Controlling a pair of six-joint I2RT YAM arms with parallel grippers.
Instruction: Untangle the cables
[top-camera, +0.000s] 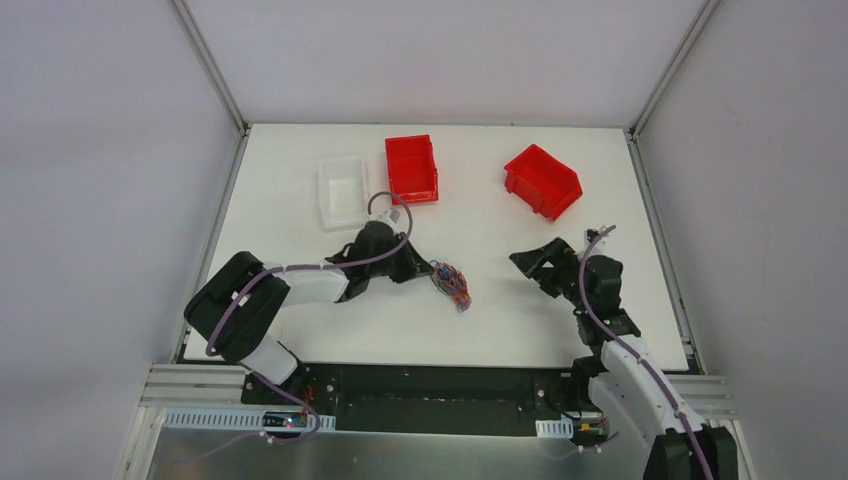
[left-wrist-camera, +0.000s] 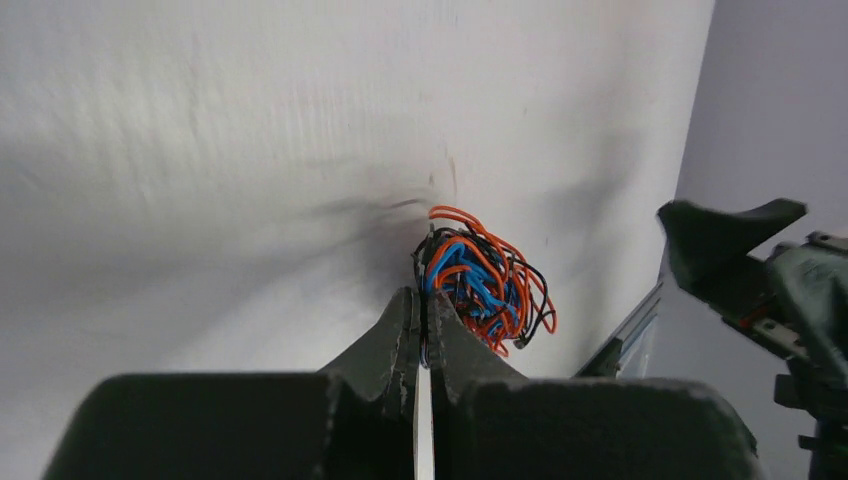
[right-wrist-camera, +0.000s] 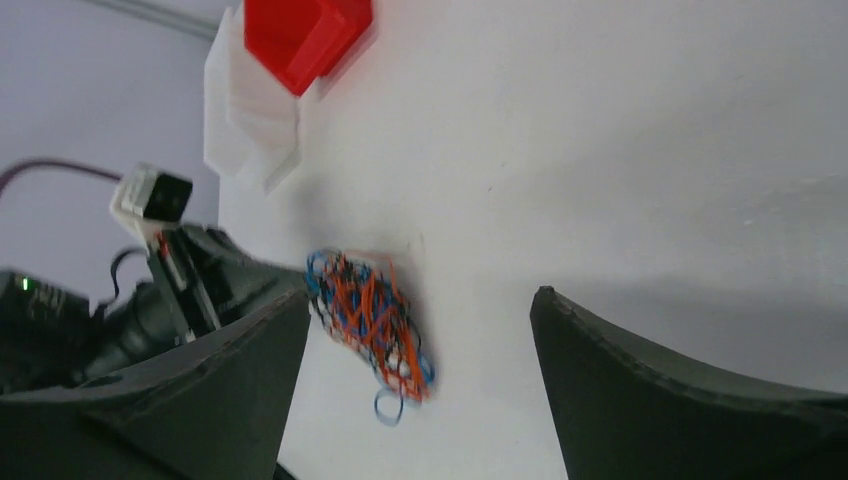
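From the near edge of the white table, the left arm lies low and stretched toward the middle, while the right arm rises from the opposite corner. The left gripper is closed tight, its two dark fingers pressed together with only a slit between them. Strands from the near rim of the cables run down into that slit, so the tips pinch the bundle at its edge. The cables, a small knot of orange, blue and black wire, rest on the table directly ahead of those tips, touching them. They lie between the two arms, nearer the left one. From the left wrist, the cables bulge just above and to the right of the closed left gripper. The right gripper stands apart on the knot's other side, jaws spread wide and turned toward it, nothing between them. From the right wrist the cables lie beyond the gap, closer to one finger, touched by neither. Farther back, a clear bin and a red bin stand side by side. A second red bin sits at an angle, well apart to their right.
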